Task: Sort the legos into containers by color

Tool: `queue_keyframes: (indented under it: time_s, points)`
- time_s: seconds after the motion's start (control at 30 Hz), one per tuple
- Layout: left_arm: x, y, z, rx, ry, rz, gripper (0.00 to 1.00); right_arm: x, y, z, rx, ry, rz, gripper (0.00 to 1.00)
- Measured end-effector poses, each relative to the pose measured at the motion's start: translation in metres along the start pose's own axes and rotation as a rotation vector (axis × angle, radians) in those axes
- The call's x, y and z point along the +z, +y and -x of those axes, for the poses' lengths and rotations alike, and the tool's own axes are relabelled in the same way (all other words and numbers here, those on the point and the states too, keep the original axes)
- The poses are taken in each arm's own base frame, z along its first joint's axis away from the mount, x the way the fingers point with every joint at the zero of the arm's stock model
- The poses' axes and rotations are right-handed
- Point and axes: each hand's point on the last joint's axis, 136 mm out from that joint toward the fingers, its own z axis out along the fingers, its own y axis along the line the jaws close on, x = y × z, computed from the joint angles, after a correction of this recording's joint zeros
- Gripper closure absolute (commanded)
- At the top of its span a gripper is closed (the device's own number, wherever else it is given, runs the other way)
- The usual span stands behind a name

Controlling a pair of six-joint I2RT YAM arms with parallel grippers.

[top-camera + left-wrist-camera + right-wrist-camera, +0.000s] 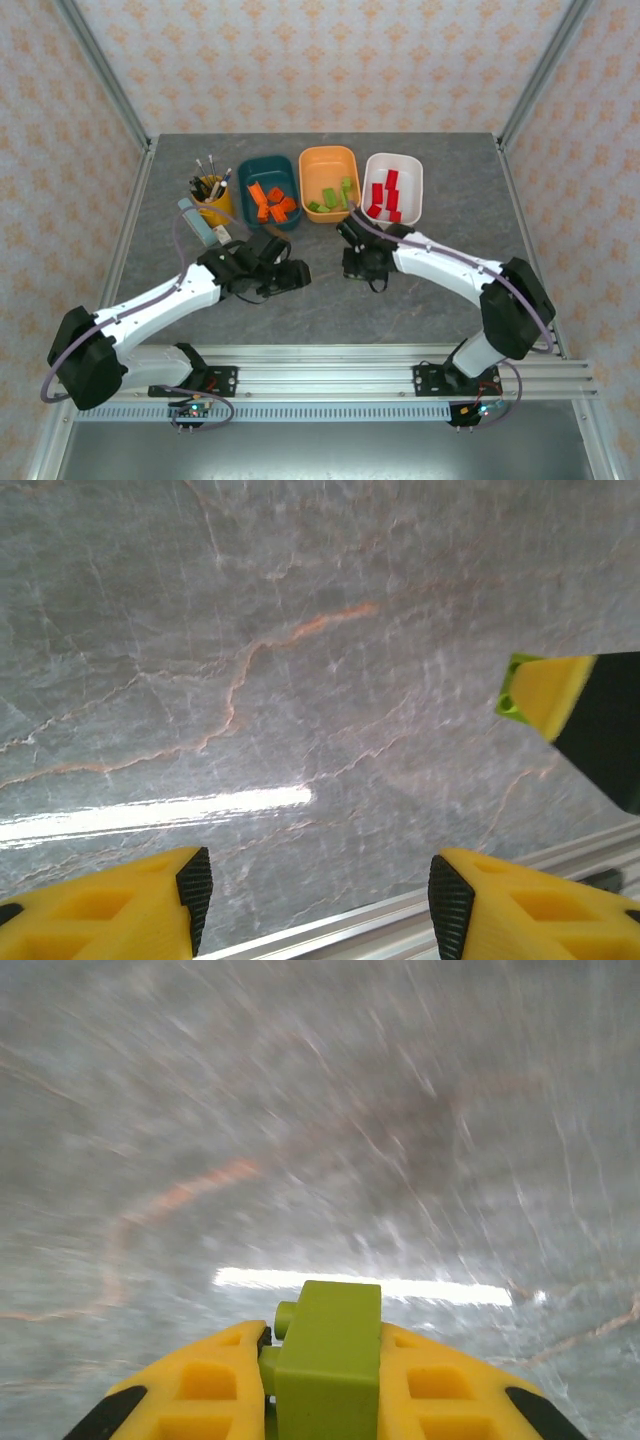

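the right gripper [364, 264] is clamped shut on an olive-green lego [328, 1355]. the brick is pinched between its yellow fingers, studs poking out to the left in the right wrist view, above the bare table [330, 310] just in front of the bins. the left gripper [320, 885] hangs with its fingers apart and nothing between them, over bare marble near the right one. the step in hand looks to be carrying this brick to its bin. in the top view the orange bin [330, 163] holds the green legos [333, 195], the teal bin [258, 170] the orange ones [272, 205] and the white bin [405, 165] the red ones [385, 195]. so the green brick belongs in the middle, orange bin, not the white one beside it. to do it well, the arm should probably lift enough to clear the near rim and travel forward and slightly left until the brick is over the bin's open middle. only then should it part its fingers, low enough that the brick does not bounce out. the brick seems to stick out past the fingertips, so a smooth, unhurried carry would lessen the chance of it twisting loose. the left arm would do best to stay out of that path.
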Motion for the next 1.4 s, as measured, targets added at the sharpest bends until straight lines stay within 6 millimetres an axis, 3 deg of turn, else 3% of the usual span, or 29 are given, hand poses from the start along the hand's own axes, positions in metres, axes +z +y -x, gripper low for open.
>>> queue_keyframes:
  time_s: [0.13, 0.23, 0.47, 0.67, 0.87, 1.03, 1.17, 1.4]
  points:
    - [-0.017, -0.020, 0.042, -0.073, -0.075, -0.057, 0.37, -0.022, 0.035, 0.057, -0.027, -0.102, 0.055, 0.84]
    - [-0.027, -0.032, 0.073, -0.103, -0.125, -0.088, 0.37, -0.018, 0.047, 0.095, -0.031, -0.137, 0.058, 0.85]
    - [-0.016, -0.029, 0.120, -0.155, -0.158, -0.068, 0.38, 0.023, 0.068, 0.164, -0.052, -0.143, 0.071, 0.87]
    - [-0.002, -0.022, 0.159, -0.194, -0.189, -0.050, 0.38, 0.059, 0.081, 0.205, -0.054, -0.136, 0.110, 0.86]
    - [-0.005, -0.039, 0.197, -0.173, -0.234, -0.082, 0.39, 0.093, 0.084, 0.228, -0.038, -0.131, 0.126, 0.85]
    - [-0.007, -0.047, 0.204, -0.160, -0.240, -0.100, 0.39, 0.122, 0.087, 0.232, -0.026, -0.105, 0.146, 0.79]
    - [-0.007, -0.047, 0.204, -0.156, -0.238, -0.100, 0.39, 0.139, 0.085, 0.229, -0.004, -0.076, 0.147, 0.66]
    - [-0.009, -0.049, 0.205, -0.147, -0.241, -0.104, 0.39, 0.137, 0.084, 0.231, 0.012, -0.074, 0.149, 0.54]
